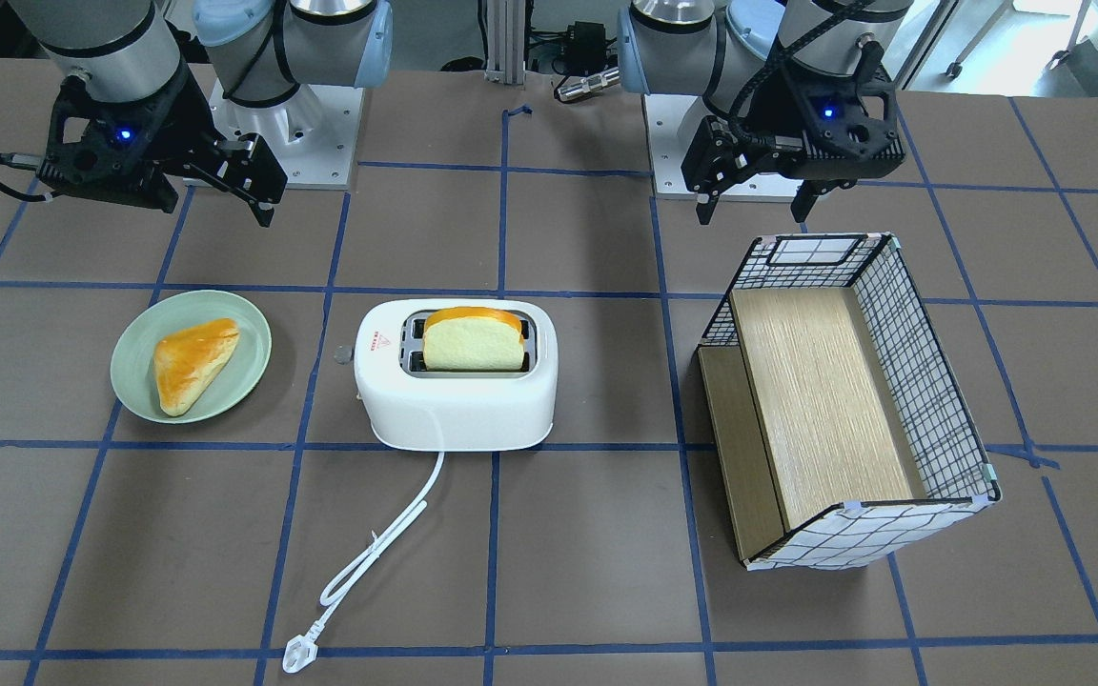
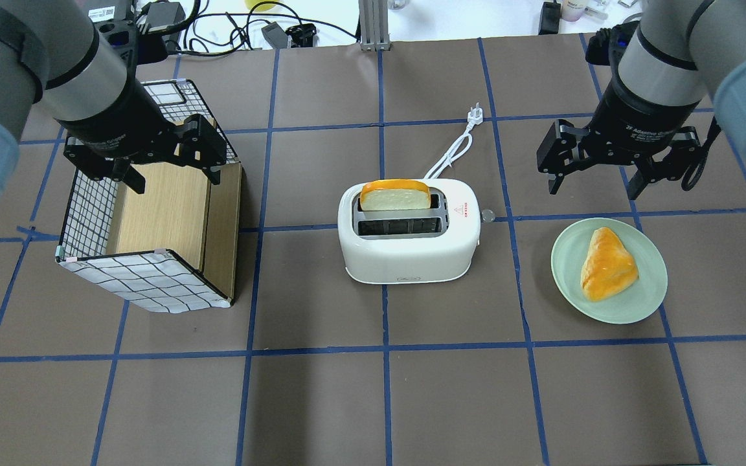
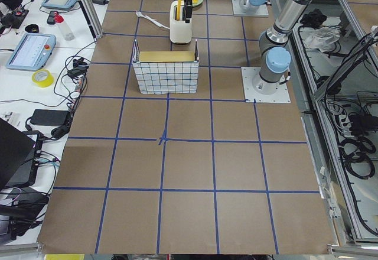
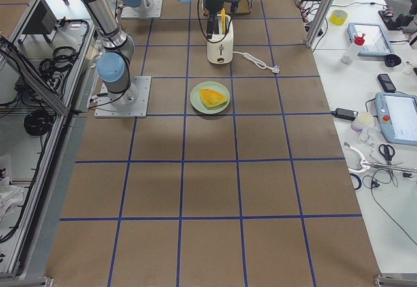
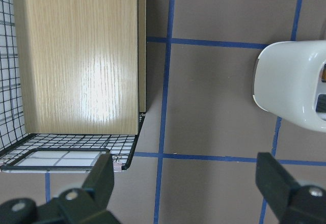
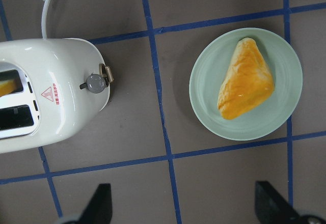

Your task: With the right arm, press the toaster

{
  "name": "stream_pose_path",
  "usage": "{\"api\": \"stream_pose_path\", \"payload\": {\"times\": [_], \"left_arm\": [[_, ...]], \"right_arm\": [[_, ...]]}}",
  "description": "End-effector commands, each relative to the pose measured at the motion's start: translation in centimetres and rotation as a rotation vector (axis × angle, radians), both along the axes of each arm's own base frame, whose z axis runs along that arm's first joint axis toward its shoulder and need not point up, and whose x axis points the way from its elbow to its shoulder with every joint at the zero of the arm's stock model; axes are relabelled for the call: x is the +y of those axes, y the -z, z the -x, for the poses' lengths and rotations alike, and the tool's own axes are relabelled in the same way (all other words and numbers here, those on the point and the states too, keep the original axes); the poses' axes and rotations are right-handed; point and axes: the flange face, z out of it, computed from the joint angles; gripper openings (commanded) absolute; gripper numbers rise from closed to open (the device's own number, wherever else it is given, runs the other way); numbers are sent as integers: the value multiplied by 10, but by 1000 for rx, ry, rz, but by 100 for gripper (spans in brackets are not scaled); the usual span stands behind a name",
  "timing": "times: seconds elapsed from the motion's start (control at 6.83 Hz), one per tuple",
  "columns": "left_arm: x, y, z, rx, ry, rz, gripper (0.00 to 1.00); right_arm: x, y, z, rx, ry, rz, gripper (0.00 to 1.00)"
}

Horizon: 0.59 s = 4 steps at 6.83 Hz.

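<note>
The white toaster (image 2: 412, 259) stands mid-table with a slice of bread (image 2: 395, 194) upright in its far slot. Its small grey lever knob (image 2: 487, 215) sticks out of the end that faces my right gripper (image 2: 596, 184). That gripper is open and empty, hovering above the table beyond the knob and the plate. In the right wrist view the toaster (image 6: 56, 96) and its knob (image 6: 94, 82) lie at upper left, apart from the fingers (image 6: 102, 203). My left gripper (image 2: 175, 182) is open and empty above the basket. The toaster's cord (image 1: 387, 534) trails across the table.
A pale green plate (image 2: 645, 298) with a golden pastry (image 2: 606, 265) lies to the right of the toaster, below my right gripper. A wire basket (image 2: 88, 207) with a wooden floor stands at the left under my left gripper. Blue tape lines grid the brown table.
</note>
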Motion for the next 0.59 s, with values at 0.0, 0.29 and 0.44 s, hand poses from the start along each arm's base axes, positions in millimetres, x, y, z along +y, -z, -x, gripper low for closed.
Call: {"api": "stream_pose_path", "payload": {"times": [0.0, 0.29, 0.44], "left_arm": [[0, 0, 0, 1, 0, -1, 100], [0, 0, 0, 1, 0, -1, 100], [0, 0, 0, 1, 0, 1, 100]], "right_arm": [[-2, -2, 1, -1, -7, 14, 100], [-3, -3, 0, -15, -7, 21, 69], [-3, -2, 0, -20, -10, 18, 27]]}}
